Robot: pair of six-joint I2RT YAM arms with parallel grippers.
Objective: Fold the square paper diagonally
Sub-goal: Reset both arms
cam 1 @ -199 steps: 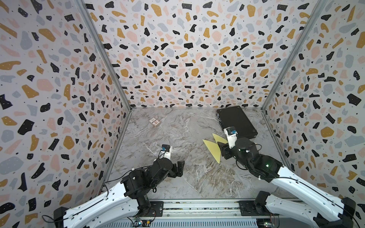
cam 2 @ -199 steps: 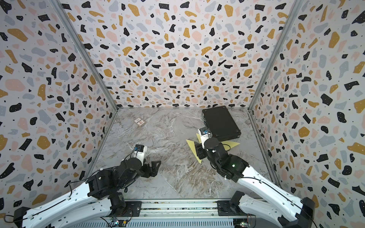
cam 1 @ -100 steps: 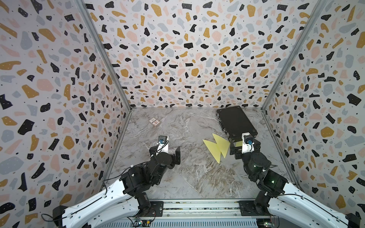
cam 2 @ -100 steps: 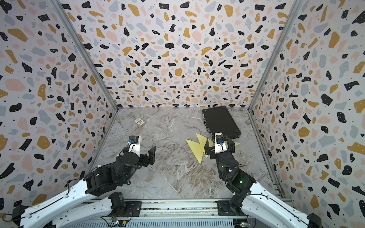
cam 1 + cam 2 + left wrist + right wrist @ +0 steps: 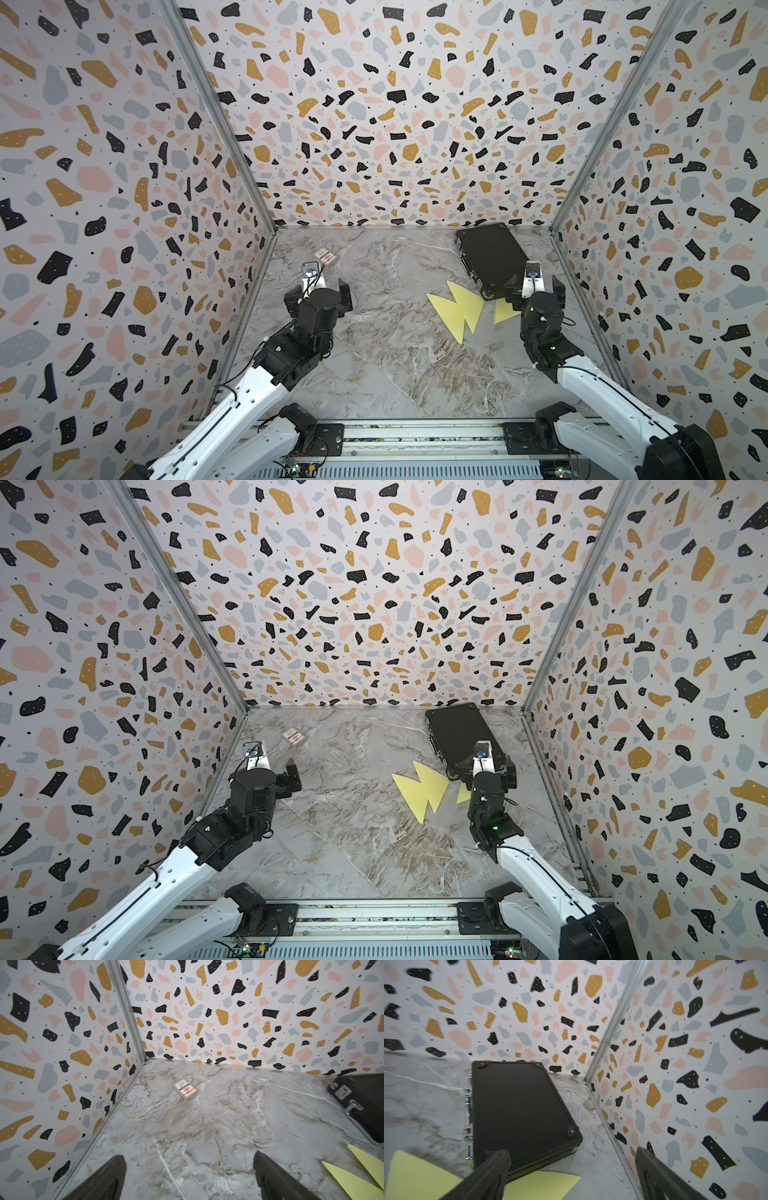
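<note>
Matt yellow paper (image 5: 452, 311), glossy marble-look tabletop (image 5: 386, 365), matt black case (image 5: 490, 257) with shiny metal latches (image 5: 354, 1105)

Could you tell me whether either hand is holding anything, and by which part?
Nothing is held; the left hand and right hand both stand open and empty.

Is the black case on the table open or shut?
Shut. The case lies flat with its lid down on the base; the right wrist view shows no gap along its edge.

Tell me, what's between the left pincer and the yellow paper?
Nothing but bare marble table lies between the left pincer and the yellow paper; both top views show it.
</note>
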